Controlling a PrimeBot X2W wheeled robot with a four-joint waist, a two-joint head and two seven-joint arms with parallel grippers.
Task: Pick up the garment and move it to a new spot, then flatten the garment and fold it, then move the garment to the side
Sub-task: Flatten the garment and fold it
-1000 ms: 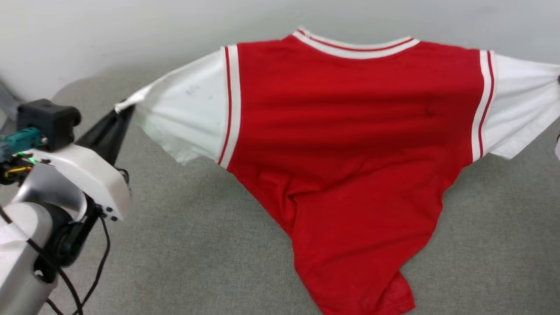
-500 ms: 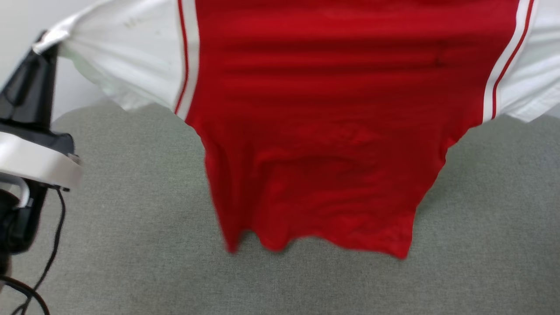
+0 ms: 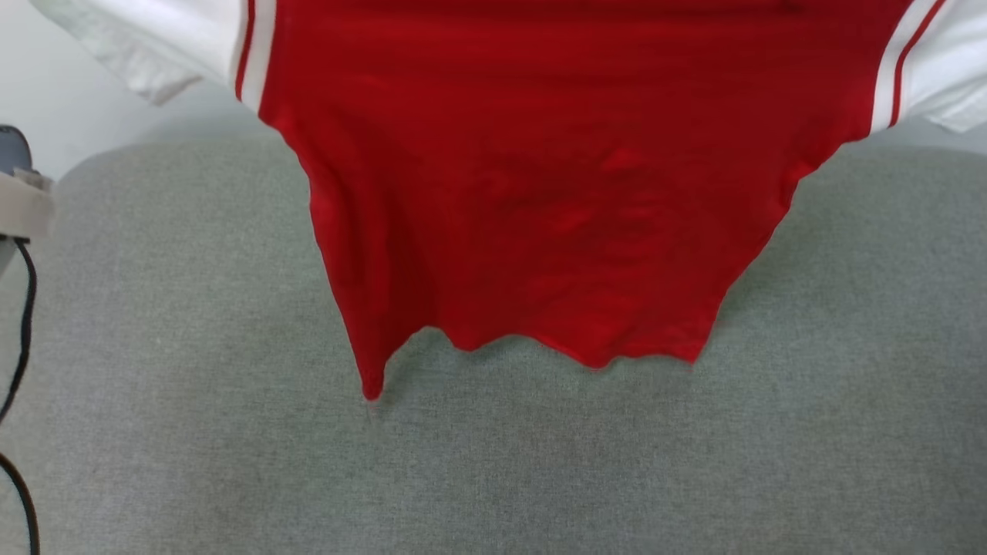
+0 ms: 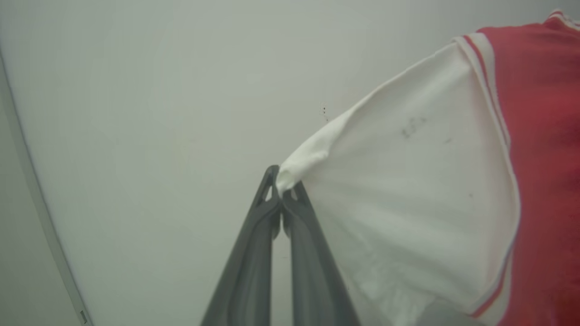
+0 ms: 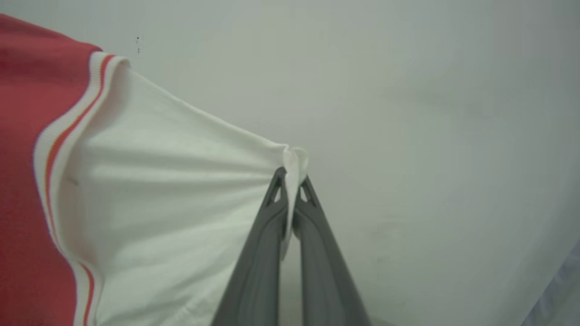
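Observation:
The garment (image 3: 540, 193) hangs spread in the air above the grey surface, red body down, its uneven hem just over the cloth. White sleeves stretch out to both sides at the top of the head view. In the left wrist view my left gripper (image 4: 283, 192) is shut on the tip of one white sleeve (image 4: 408, 203). My right gripper (image 5: 292, 181) pinches the edge of the other white sleeve (image 5: 181, 203), fingers closed on the fabric. Red-white striped trim (image 5: 68, 136) borders each sleeve. No print shows on the side facing me.
A grey fabric-covered surface (image 3: 493, 462) lies under the garment, with a pale wall (image 3: 46, 116) behind it. Part of my left arm and a black cable (image 3: 19, 308) sit at the left edge of the head view.
The garment has risen off the surface and now hangs free by both sleeves; its lower half no longer lies on the cloth. My left arm has gone up and mostly out of the head view.

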